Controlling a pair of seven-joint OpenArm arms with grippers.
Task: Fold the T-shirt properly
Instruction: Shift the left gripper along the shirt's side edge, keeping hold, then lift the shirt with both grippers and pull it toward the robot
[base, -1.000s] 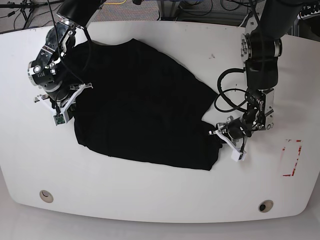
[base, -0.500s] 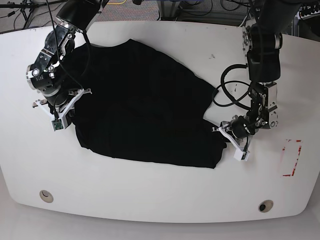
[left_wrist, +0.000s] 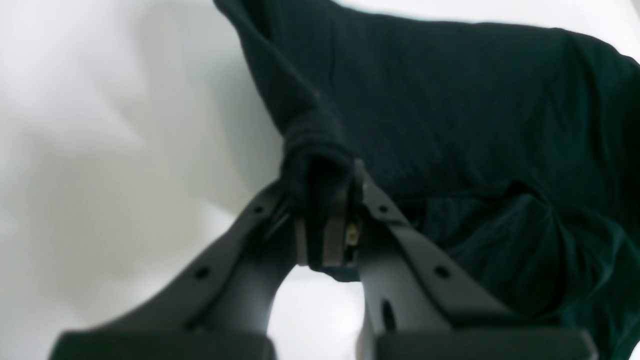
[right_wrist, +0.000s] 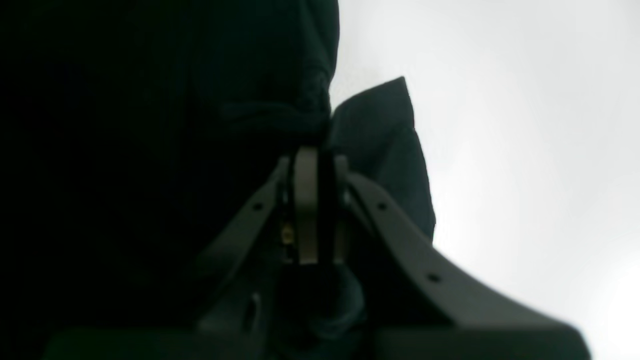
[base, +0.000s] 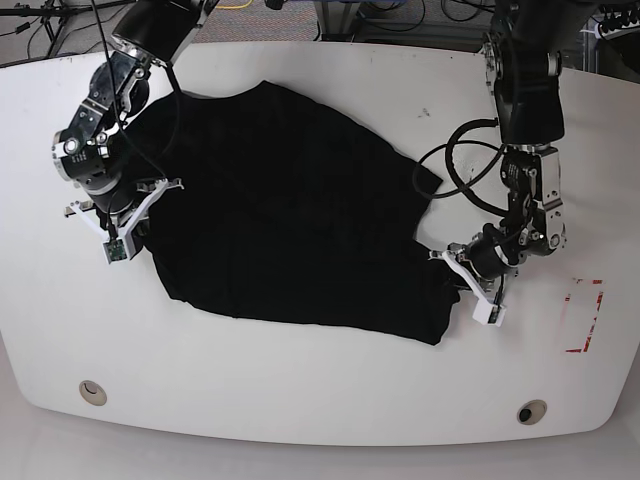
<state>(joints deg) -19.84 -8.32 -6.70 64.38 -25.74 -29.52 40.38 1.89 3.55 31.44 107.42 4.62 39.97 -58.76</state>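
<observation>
T-shirt (base: 290, 210): black, partly lifted off white desk (base: 300, 390). Left end effector (left_wrist: 325, 200) was clenched on its edge; right end effector (right_wrist: 315, 165) was clenched on its opposite edge.

I've got the T-shirt (base: 290, 210) partly lifted off the table (base: 300, 400), plain black, soft and lightly wrinkled, running diagonally from upper left to lower right in the base view. Its left edge is bunched and pinched in the right gripper (right_wrist: 315, 165); the lower-right corner is pulled into a gathered fold clamped in the left gripper (left_wrist: 325, 200). I can't see any print on the cloth, and the lower hem runs as an uneven, wavy line.
</observation>
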